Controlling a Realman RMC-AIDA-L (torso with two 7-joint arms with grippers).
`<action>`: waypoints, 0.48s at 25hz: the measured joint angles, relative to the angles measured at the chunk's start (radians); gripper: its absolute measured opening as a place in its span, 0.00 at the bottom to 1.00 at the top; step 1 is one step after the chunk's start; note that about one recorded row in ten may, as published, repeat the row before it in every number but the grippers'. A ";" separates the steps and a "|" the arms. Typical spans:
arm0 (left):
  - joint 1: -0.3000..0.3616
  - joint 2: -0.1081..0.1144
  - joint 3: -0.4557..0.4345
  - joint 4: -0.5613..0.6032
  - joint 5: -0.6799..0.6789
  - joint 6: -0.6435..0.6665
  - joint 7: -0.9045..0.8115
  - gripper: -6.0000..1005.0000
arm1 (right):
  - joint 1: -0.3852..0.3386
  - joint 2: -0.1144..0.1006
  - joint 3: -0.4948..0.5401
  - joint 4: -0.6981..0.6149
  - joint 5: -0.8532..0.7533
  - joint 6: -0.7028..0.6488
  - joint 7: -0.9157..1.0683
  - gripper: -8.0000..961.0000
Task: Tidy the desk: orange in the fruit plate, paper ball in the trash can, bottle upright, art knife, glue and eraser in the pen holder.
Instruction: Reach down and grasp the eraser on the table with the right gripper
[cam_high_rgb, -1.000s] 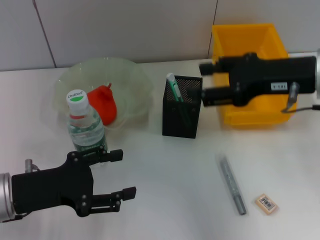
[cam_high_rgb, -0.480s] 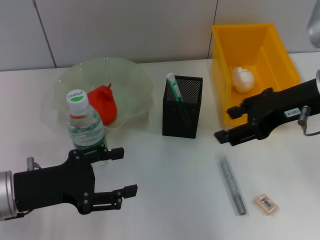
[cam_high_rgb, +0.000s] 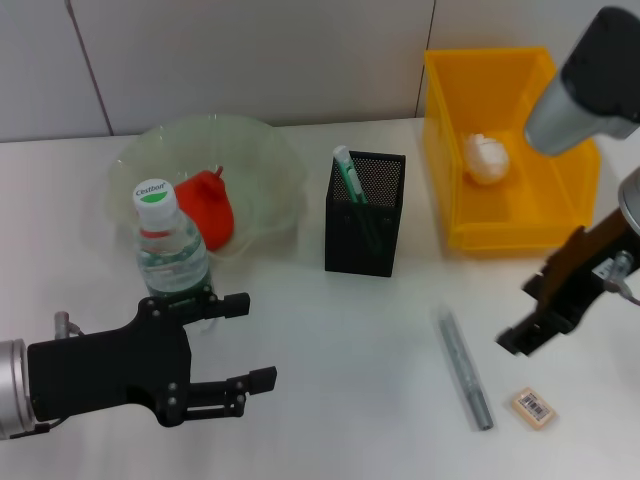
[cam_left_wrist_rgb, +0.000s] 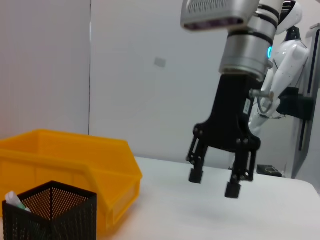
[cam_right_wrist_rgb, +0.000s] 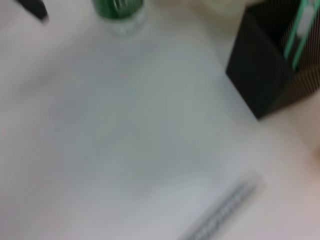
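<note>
Fingers of the right gripper (cam_high_rgb: 532, 318) are standing spread with nothing between them, pointing down over the surface (cam_high_rgb: 340, 340) near the eraser (cam_high_rgb: 533, 408) and just in front of the trash can (cam_high_rgb: 446, 150). From the left wrist view the same gripper (cam_left_wrist_rgb: 216, 182) is hanging above the bare white top, both tips clear of it.

The left gripper (cam_high_rgb: 242, 345) is held well above the surface at the near left, its fingers also spread and empty, with the upper one showing just beside the base of the bottle (cam_high_rgb: 168, 250) in the head view. The bottle is standing upright in front of the fruit plate (cam_high_rgb: 270, 150), cap up.

The orange (cam_high_rgb: 207, 207) is lying in the plate. The paper ball (cam_high_rgb: 486, 158) is lying inside the trash can. The pen holder (cam_high_rgb: 365, 232) is standing between the plate and the trash can, and a white and green stick (cam_high_rgb: 348, 172) is leaning in its back left corner; what that stick is I cannot tell.

A grey, pen-like knife (cam_high_rgb: 463, 368) is lying on the surface in front of the holder, and the eraser is lying just to its right, barcode sticker up, apart from it. In the right wrist view the knife (cam_right_wrist_rgb: 225, 211), the holder (cam_right_wrist_rgb: 272, 70) and the bottle's base (cam_right_wrist_rgb: 120, 14) are showing blurred.
</note>
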 joint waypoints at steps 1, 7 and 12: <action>0.000 0.000 0.000 0.000 -0.004 0.000 0.000 0.83 | 0.005 0.000 -0.012 0.000 -0.022 -0.012 0.006 0.78; 0.001 0.000 0.001 0.000 -0.020 0.001 0.004 0.83 | 0.033 0.000 -0.042 -0.018 -0.075 -0.084 0.037 0.78; -0.001 0.000 0.002 -0.010 -0.025 0.002 0.006 0.83 | 0.033 0.001 -0.043 -0.046 -0.084 -0.083 0.046 0.77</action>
